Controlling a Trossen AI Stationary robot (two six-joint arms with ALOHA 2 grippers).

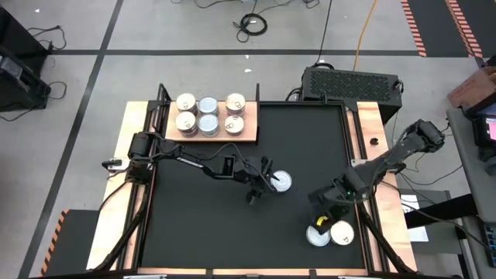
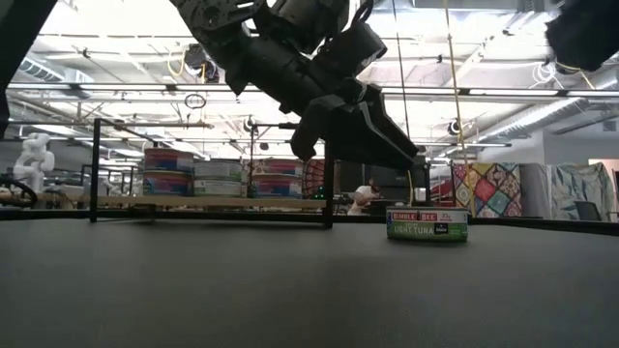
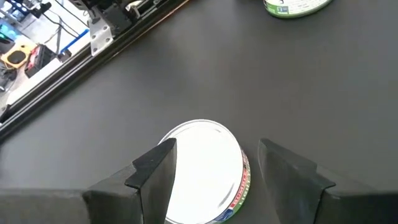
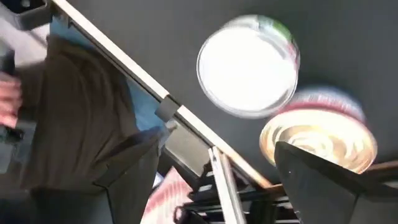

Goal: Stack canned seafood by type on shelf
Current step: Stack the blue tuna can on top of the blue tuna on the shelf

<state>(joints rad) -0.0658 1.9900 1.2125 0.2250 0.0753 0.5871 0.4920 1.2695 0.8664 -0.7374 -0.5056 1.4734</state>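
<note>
My left gripper (image 1: pixel 263 184) is open at the mat's middle. Its fingers stand on either side of a white-topped tuna tin (image 3: pixel 205 171) and touch nothing. In the low view the gripper (image 2: pixel 387 145) hangs above and beside this tin (image 2: pixel 427 224), which rests flat on the mat. My right gripper (image 1: pixel 322 211) is open near the mat's right near corner, over a white-topped tin (image 4: pixel 249 65) and a gold-topped tin (image 4: pixel 320 140) lying side by side. Several tins (image 1: pixel 209 115) stand in stacks on the wooden shelf (image 1: pixel 252 133) at the far left.
A black mat (image 1: pixel 232 232) covers the table between wooden side strips (image 1: pixel 116 194). A black frame post (image 2: pixel 329 188) stands at the shelf's corner. Beyond the table's near edge the right wrist view shows a person's hand (image 4: pixel 9 99) and brown clothing.
</note>
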